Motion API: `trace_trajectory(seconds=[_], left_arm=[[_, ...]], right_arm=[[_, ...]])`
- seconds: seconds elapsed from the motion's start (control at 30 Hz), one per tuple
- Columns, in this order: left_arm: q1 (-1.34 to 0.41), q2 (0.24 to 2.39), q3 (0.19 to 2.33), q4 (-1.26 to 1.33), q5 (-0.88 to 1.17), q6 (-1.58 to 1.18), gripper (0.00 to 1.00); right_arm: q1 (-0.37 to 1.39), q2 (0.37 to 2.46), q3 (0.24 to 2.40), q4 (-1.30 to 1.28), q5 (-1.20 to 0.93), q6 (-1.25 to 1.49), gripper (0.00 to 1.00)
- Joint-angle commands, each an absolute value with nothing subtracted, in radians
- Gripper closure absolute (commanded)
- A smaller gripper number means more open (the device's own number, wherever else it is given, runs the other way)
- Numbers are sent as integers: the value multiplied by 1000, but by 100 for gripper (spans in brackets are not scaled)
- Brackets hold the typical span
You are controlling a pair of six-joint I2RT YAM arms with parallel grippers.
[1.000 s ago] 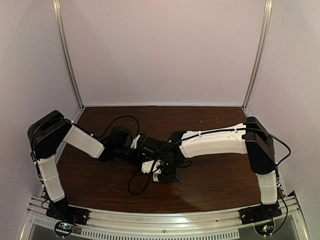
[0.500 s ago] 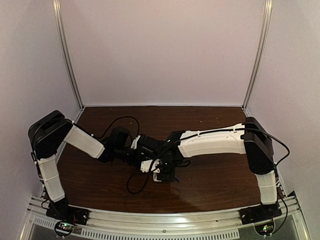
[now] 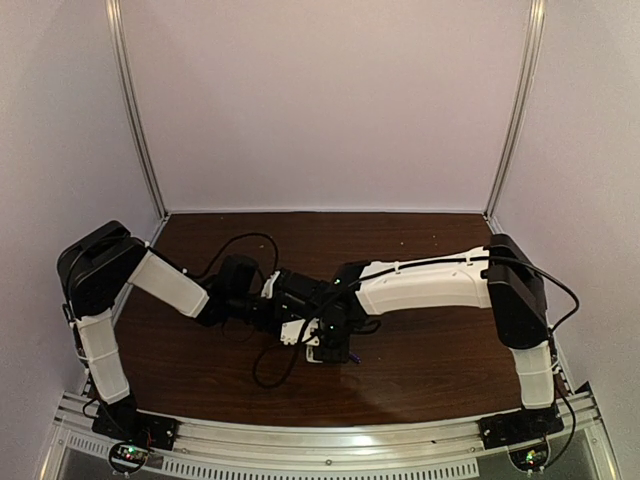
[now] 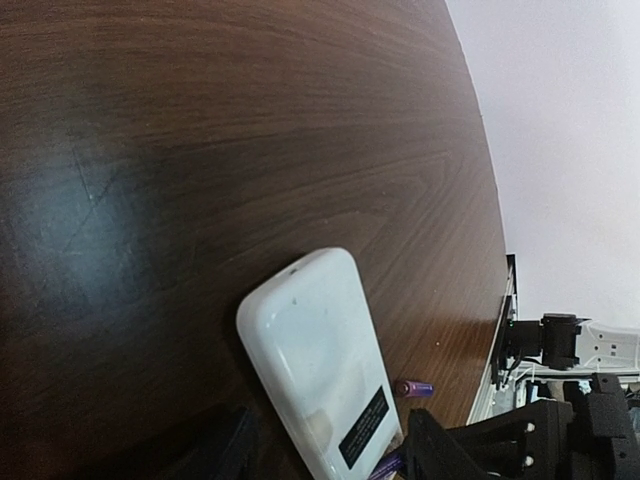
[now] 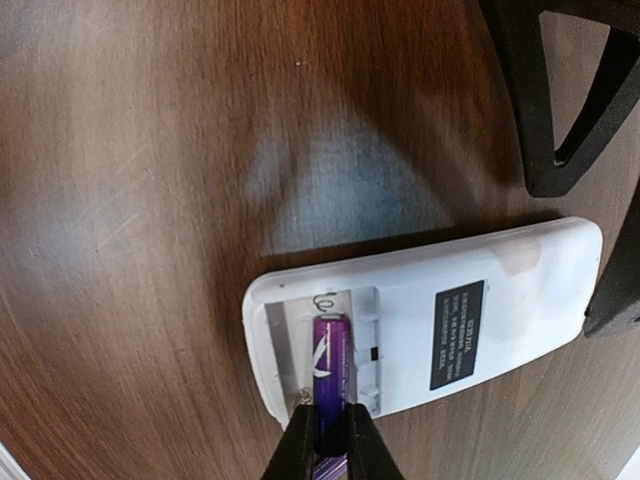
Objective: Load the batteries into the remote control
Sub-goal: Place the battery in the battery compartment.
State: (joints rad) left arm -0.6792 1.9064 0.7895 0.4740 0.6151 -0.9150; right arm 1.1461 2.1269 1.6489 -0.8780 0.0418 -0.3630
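Observation:
The remote control (image 5: 430, 315) lies white face up, its battery recess open at the left end. My right gripper (image 5: 331, 440) is shut on a purple battery (image 5: 332, 365) that lies lengthwise in the recess, its far tip near the spring. My left gripper (image 4: 330, 462) is open around the remote's other end, with its black fingers (image 5: 555, 110) on either side. In the left wrist view the remote (image 4: 310, 360) points away, and a second battery (image 4: 415, 388) lies loose on the table beside it. From the top camera both grippers meet over the remote (image 3: 295, 334) at the table's middle.
A black cable (image 3: 268, 368) loops on the dark wooden table (image 3: 430, 370) just in front of the grippers. White walls enclose the table on three sides. The metal rail with the arm bases (image 3: 330, 440) runs along the near edge.
My right gripper has shifted slightly to the left with the battery. The left arm has stayed still on the remote.

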Motion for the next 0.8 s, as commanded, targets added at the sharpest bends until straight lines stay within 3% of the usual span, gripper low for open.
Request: trace_trajectory(seconds=[0.0, 0.23, 0.77], left_arm=[[-667, 1927, 775, 522, 634, -921, 47], [-667, 1927, 778, 514, 640, -916, 46], [-667, 1927, 768, 512, 644, -916, 45]], right_arm=[[1152, 2148, 1674, -868, 34, -367, 89], [1151, 2149, 1669, -852, 20, -372, 89], [1130, 2035, 1624, -807, -29, -318, 68]])
